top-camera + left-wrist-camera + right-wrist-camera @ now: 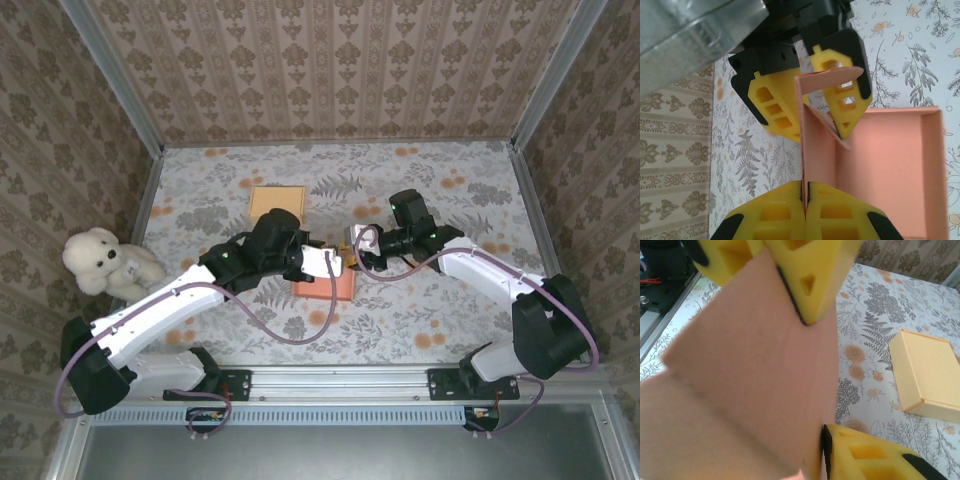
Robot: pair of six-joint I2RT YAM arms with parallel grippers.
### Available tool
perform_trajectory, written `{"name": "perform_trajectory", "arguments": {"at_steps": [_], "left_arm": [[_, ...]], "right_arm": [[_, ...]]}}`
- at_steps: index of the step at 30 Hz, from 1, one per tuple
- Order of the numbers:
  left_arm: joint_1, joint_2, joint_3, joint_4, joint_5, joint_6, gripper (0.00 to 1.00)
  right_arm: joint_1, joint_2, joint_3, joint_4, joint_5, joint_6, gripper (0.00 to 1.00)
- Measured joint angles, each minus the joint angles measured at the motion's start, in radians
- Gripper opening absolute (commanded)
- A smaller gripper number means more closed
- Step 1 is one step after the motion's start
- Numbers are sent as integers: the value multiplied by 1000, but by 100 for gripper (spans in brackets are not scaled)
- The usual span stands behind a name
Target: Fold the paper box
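Left gripper (805, 195) pinches the pink paper box's (890, 170) wall (819, 165) tight; right gripper (820, 137), just beyond it, straddles the flap (832, 76), half-closed, grip unclear.

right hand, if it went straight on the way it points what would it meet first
The right hand would first meet the pink box flap it straddles, then probably the left hand.

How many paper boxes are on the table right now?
2. The pink box sits mid-table between the arms; the yellow box lies behind it, toward the back wall. The arms might hide something smaller.
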Motion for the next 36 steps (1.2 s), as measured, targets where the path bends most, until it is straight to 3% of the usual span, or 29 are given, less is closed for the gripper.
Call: {"name": "perform_trajectory", "arguments": {"at_steps": [12,19,23,28,30,36], "left_arm": [[-10,14,-3,17,-10,-4,0],[-10,5,-7,58,-18,-59,26],[-10,-19,-7,127,-18,-133,31],[1,-85,-19,237,-52,-355,37],[32,-132,-27,263,-87,-494,45],[276,-288,-122,261,-232,-1040,71]], "right_arm": [[-2,1,0,-20,16,-22,13],[-2,5,-7,39,31,-14,9],[-2,16,-20,72,38,-5,9],[-10,28,-50,121,53,7,9],[-18,28,-67,140,55,8,9],[-31,28,-89,172,60,8,9]]}}
